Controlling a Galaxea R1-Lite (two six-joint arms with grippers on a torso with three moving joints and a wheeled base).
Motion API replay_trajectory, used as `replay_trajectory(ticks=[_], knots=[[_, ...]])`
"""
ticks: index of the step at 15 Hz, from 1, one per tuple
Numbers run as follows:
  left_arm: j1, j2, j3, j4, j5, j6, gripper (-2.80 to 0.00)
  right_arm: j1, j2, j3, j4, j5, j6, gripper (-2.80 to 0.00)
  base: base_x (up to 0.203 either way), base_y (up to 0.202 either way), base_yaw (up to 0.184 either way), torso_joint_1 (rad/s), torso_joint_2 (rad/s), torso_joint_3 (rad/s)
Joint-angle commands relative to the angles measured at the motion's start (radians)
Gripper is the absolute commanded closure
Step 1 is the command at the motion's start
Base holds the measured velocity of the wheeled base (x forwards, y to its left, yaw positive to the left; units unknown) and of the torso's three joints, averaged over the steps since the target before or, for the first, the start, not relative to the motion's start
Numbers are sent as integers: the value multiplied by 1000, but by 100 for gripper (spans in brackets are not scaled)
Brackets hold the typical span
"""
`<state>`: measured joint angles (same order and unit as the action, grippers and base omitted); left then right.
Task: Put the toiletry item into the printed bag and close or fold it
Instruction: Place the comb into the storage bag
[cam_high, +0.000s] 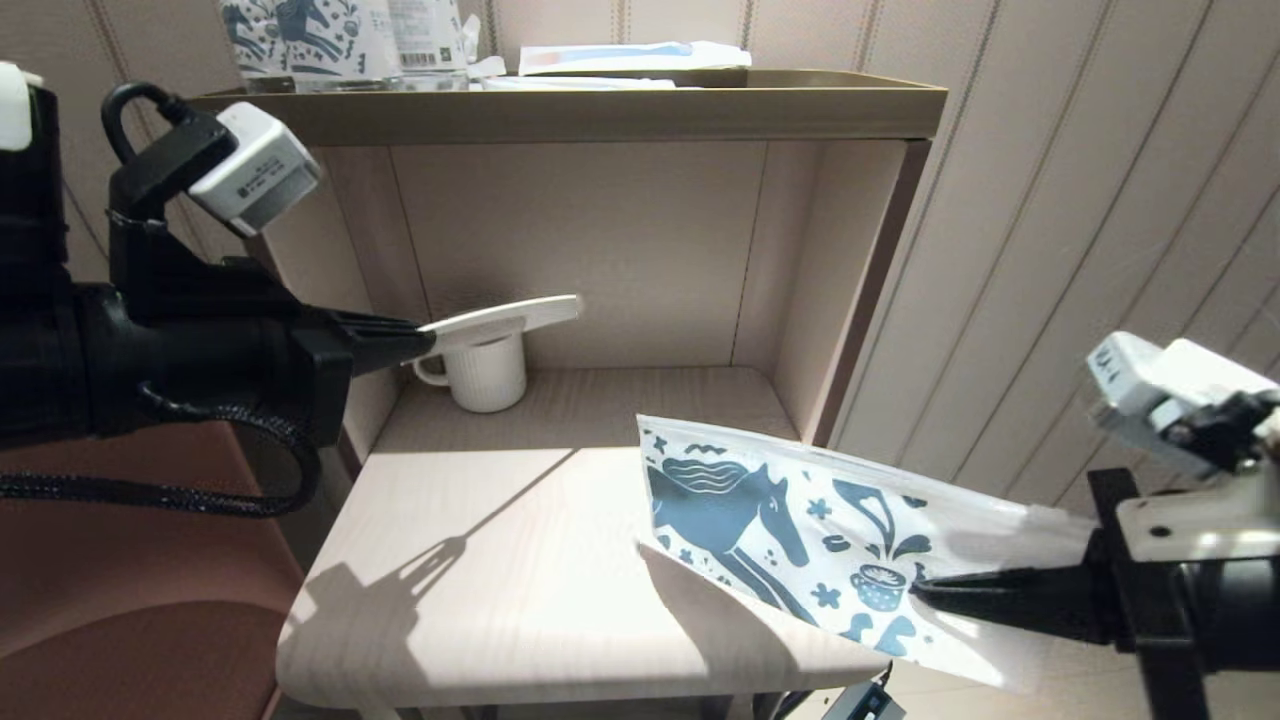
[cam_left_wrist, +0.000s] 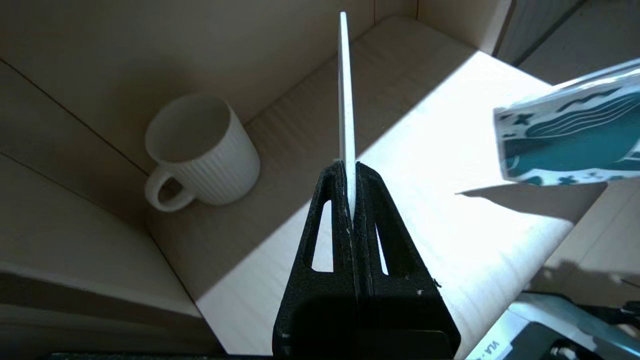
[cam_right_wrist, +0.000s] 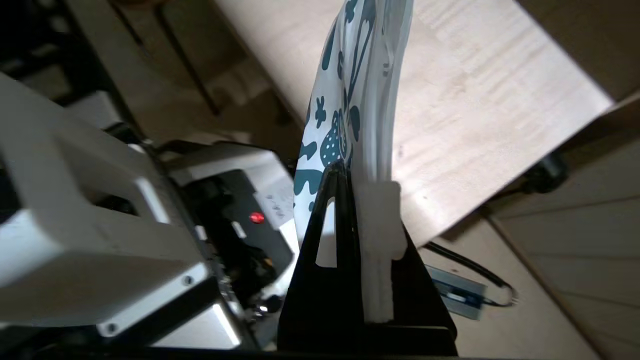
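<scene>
My left gripper is shut on one end of the toiletry item, a slim flat off-white comb that juts out level above the white mug. In the left wrist view the toiletry item shows edge-on, clamped in the left gripper. My right gripper is shut on the printed bag, a white pouch with a dark blue horse and cup, held tilted in the air over the table's right front corner. In the right wrist view the bag rises from the right gripper, its white slider tab beside the fingers.
A ribbed white mug stands at the back left of the light wooden table, inside a shelf alcove. The shelf top carries upright horse-printed packs and flat packets. A striped wall stands to the right.
</scene>
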<state>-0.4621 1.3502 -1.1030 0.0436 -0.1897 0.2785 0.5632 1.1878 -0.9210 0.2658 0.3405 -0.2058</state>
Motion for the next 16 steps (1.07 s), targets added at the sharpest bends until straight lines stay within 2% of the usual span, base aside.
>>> replay_trajectory(ticks=[1, 3, 8, 10, 12, 14, 16], knots=[[0, 6, -90, 67, -10, 0, 0, 120, 50, 15, -40, -244, -94, 0, 0, 0, 0, 0, 0, 0], [0, 6, -161, 148, -85, -4, 0, 152, 68, 22, -115, -319, -166, 0, 0, 0, 0, 0, 0, 0], [0, 63, -304, 320, -197, 5, 0, 246, 90, -9, -106, -319, -218, 0, 0, 0, 0, 0, 0, 0], [0, 70, -372, 441, -307, 23, 0, 259, 113, -9, -105, -317, -234, 0, 0, 0, 0, 0, 0, 0], [2, 79, -449, 575, -391, 74, 0, 259, 120, 0, -106, -314, -247, 0, 0, 0, 0, 0, 0, 0], [2, 101, -469, 634, -411, 153, 0, 231, 152, 8, -117, -318, -268, 0, 0, 0, 0, 0, 0, 0], [2, 114, -476, 640, -412, 159, 0, 200, 187, 0, -145, -327, -283, 0, 0, 0, 0, 0, 0, 0]])
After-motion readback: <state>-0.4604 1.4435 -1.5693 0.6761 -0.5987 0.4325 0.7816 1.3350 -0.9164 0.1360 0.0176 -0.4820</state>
